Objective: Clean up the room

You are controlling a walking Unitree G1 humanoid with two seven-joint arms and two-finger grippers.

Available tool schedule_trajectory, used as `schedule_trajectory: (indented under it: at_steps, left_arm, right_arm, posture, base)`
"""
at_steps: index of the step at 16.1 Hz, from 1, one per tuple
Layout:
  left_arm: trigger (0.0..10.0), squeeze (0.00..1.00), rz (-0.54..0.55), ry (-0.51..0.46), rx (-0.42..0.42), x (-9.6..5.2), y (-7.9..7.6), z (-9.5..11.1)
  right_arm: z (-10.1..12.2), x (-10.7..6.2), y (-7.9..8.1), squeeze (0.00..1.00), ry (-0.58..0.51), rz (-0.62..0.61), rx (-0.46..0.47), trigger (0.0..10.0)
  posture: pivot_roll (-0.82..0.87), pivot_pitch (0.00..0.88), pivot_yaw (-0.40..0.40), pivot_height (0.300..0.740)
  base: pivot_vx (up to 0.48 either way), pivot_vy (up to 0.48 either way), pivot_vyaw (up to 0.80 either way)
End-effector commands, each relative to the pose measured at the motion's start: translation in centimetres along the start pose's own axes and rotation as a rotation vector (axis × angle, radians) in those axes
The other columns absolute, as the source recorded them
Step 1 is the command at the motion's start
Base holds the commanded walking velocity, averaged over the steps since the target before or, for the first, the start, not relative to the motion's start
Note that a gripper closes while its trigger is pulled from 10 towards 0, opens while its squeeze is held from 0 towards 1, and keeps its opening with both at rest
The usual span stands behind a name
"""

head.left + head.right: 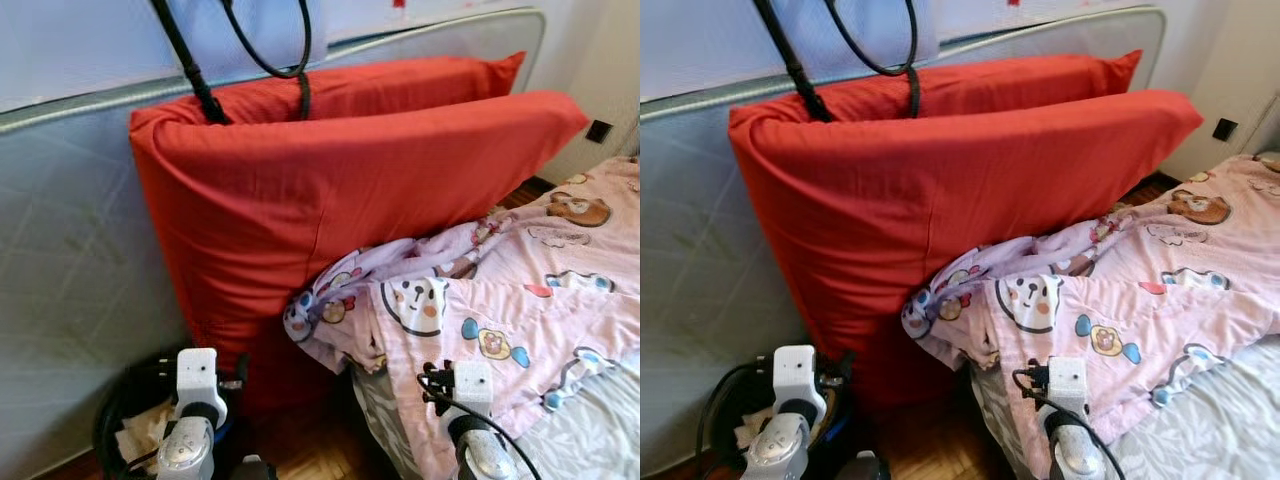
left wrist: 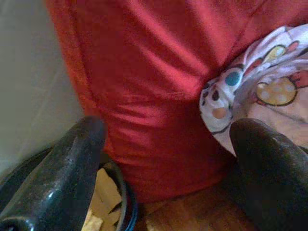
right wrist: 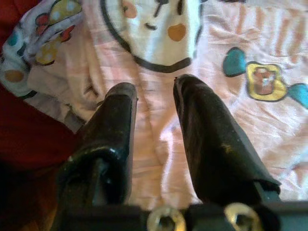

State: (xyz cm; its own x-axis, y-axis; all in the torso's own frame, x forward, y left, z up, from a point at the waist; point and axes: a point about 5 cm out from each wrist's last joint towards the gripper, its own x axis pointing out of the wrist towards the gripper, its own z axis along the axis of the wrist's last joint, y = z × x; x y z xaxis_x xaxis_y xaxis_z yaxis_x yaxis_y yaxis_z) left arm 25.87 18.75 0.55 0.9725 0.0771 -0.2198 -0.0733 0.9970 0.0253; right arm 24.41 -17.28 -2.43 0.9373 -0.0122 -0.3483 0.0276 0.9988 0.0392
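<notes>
One big folded red mattress stands on edge against a grey upright mattress (image 1: 70,250). A pink cartoon-print blanket (image 1: 500,300) lies rumpled on the bed, its corner bunched against the red mattress. My left gripper (image 2: 168,127) is open, held low and pointing at the foot of the red mattress (image 2: 154,72) and the blanket's corner (image 2: 269,86). Just above the pink blanket (image 3: 159,144) hovers my right gripper (image 3: 154,85), its fingers a little apart with nothing between them. Both silver wrists (image 1: 195,400) (image 1: 470,400) show at the bottom of the eye views.
A black bin (image 1: 125,425) with crumpled paper stands on the wooden floor (image 1: 310,445) below my left wrist. Black cables (image 1: 270,50) hang over the red mattress's top. The bed's grey sheet (image 1: 590,430) shows at the lower right. A wall socket (image 1: 598,131) is at far right.
</notes>
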Motion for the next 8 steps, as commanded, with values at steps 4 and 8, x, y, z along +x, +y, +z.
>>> schedule_trajectory:
  at_steps: [4,8]
  left_arm:
    - [10.0,0.00,0.009,-0.004,0.005,0.21,0.32,0.32]
    - [10.0,0.00,0.020,0.001,0.008,0.19,0.67,0.22]
  right_arm:
    - [0.03,0.15,0.10,0.00,0.010,0.002,-0.008,10.0]
    - [0.14,0.15,0.27,0.00,-0.001,0.008,0.003,10.0]
  posture:
    - [-0.10,0.000,0.004,0.640]
    - [-0.09,0.000,0.003,0.640]
  base:
    - [0.000,0.000,0.00]
    - [0.000,0.000,0.00]
